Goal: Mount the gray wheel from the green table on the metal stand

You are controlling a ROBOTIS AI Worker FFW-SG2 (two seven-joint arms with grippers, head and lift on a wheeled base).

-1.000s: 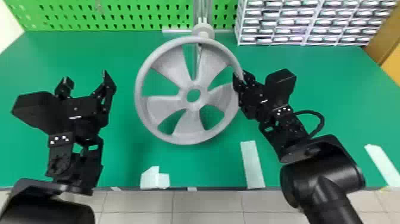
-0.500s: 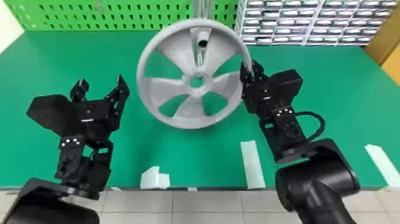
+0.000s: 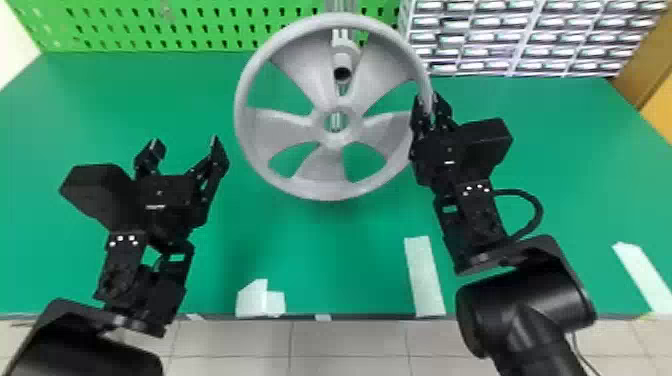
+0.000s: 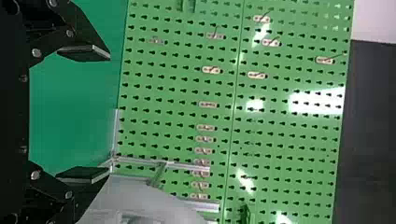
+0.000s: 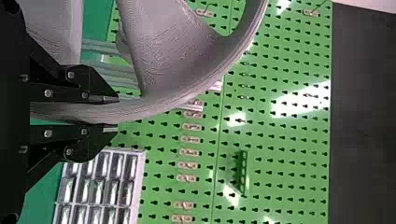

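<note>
- Pale tape strips (image 3: 424, 277) lie along the near edge of the green counter (image 3: 300, 240).
- The left gripper (image 3: 186, 143) is over the counter, its fingers wide apart with nothing between them.
- The right gripper (image 3: 429, 100) holds the gray wheel (image 3: 320, 167) by its rim, one finger on each side.
- The wheel is raised above the counter, in front of the metal stand (image 3: 346, 54), whose tube end shows between two spokes, out of line with the hub.
- Behind stand the green pegboard (image 3: 100, 22) and a rack of small drawers (image 3: 472, 37).
</note>
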